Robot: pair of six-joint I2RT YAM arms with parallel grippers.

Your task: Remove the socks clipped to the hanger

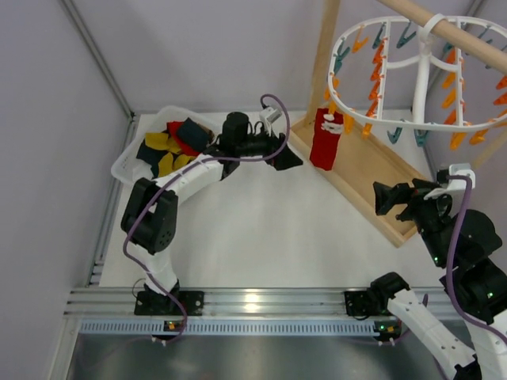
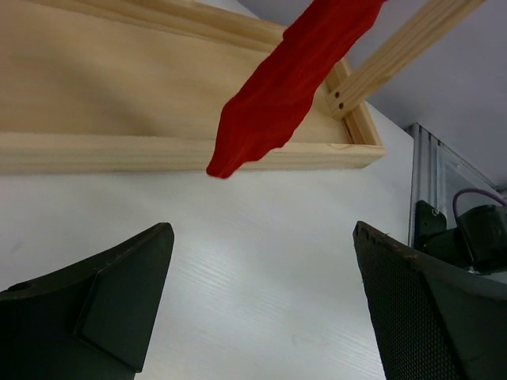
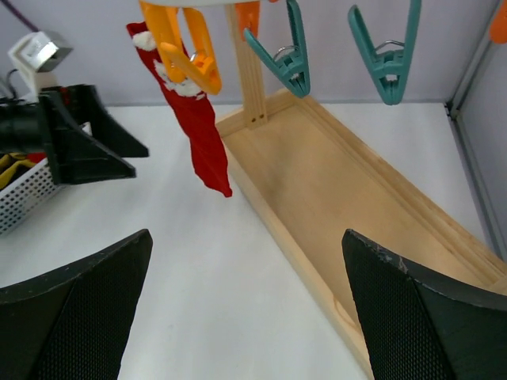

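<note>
One red sock [image 1: 324,142] with a white mark hangs from an orange clip [image 3: 188,49] at the left end of the white oval hanger [image 1: 420,79]. It also shows in the left wrist view [image 2: 277,87] and the right wrist view [image 3: 203,138]. My left gripper [image 1: 287,156] is open and empty, just left of the sock and well above the table [image 2: 261,261]. My right gripper [image 1: 386,198] is open and empty over the wooden base, right of the sock [image 3: 245,269]. Yellow [image 1: 162,142], navy [image 1: 192,133] and red socks lie in a white basket [image 1: 127,162].
The hanger hangs from a wooden stand with a long tray-like base [image 1: 372,182] and an upright post [image 1: 326,47]. Empty teal clips [image 3: 281,55] and orange clips dangle from the hanger. A metal rail [image 1: 103,214] borders the table on the left.
</note>
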